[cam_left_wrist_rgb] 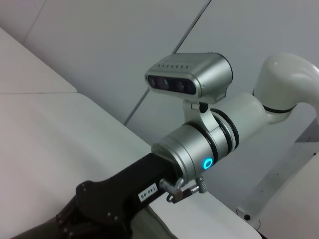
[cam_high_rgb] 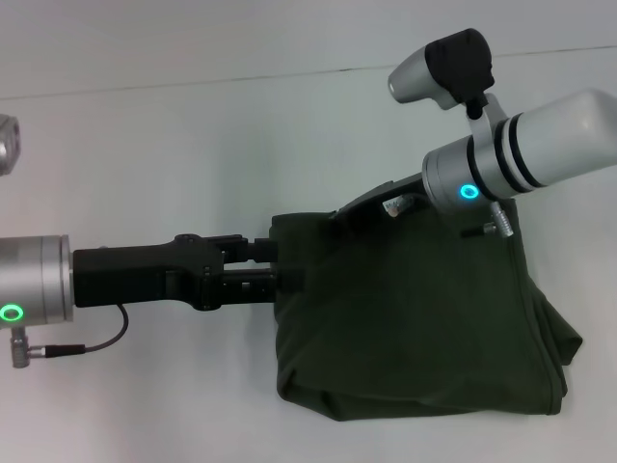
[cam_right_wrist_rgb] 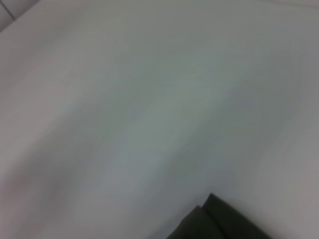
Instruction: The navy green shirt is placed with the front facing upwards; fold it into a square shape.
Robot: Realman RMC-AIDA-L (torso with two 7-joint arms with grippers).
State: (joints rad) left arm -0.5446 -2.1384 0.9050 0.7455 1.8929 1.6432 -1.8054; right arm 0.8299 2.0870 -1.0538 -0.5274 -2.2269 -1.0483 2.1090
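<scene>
Navy green shirt [cam_high_rgb: 415, 318] lies as rough folded square on white surface [cam_high_rgb: 193, 135], mid-right. My left pincer [cam_high_rgb: 273, 270] at its left edge, clenched on hem. Right pincer [cam_high_rgb: 386, 207] at far edge, grip state unreadable. Cloth soft, limp, light; best held at edges or corners.

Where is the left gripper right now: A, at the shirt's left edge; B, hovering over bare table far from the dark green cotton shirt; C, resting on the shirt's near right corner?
A: in the head view the left gripper meets the left edge of the folded dark green cotton shirt.
</scene>
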